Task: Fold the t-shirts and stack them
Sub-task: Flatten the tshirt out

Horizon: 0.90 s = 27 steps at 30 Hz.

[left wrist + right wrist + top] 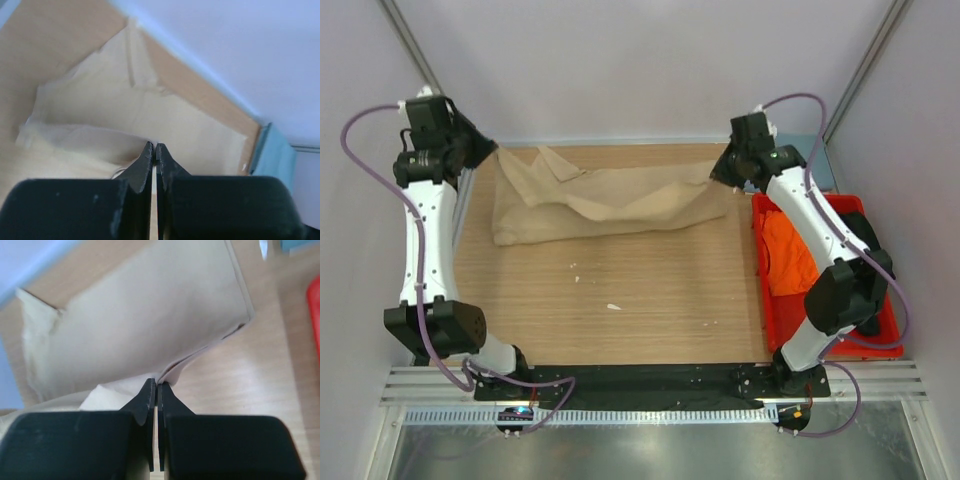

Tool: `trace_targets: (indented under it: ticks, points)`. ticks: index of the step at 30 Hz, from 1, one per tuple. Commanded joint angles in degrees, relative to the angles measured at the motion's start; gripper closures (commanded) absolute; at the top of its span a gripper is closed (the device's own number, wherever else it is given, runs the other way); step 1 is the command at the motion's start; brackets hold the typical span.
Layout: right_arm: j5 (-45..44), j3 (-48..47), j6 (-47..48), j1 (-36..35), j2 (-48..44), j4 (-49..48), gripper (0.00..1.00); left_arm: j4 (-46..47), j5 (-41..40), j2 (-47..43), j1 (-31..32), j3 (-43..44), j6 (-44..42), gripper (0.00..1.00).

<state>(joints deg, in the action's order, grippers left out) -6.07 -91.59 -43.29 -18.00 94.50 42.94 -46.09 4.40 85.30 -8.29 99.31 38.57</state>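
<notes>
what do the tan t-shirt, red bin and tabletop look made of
Tan t-shirt: soft matte cloth; it creases and drapes. Red bin: probably moulded plastic, smooth with stiff walls. Tabletop: wood grain showing; real wood or laminate, can't tell.

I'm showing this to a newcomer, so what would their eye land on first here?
The tan t-shirt lying crumpled across the far side of the wooden table, with the left gripper and right gripper each shut on one of its ends. Next, the red bin at the right edge, holding an orange t-shirt.
</notes>
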Motion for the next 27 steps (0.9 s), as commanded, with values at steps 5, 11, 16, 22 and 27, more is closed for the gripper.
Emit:
trace_targets:
  ticks: [5,11,16,22,27]
  points:
    - [3.60,-25.08,12.69,5.16,4.72,2.14,0.99,9.95,11.15,8.04,-0.05,24.96,-6.23,1.00]
    - [5.27,-34.27,14.02,5.43,2.98,3.73,0.99,19.62,14.75,5.15,-1.98,27.77,-3.94,1.00]
    - [9.22,-32.34,15.07,5.43,-4.40,3.64,0.99,22.26,16.60,0.42,-4.10,33.31,-6.57,1.00]
    - [10.72,-32.16,16.22,5.43,-14.49,5.23,0.99,20.87,13.97,-5.75,-4.19,36.13,-10.52,1.00]
    - [13.01,-31.11,15.52,5.43,-22.06,5.67,0.99,17.88,11.34,-9.71,-3.40,43.15,-12.98,1.00]
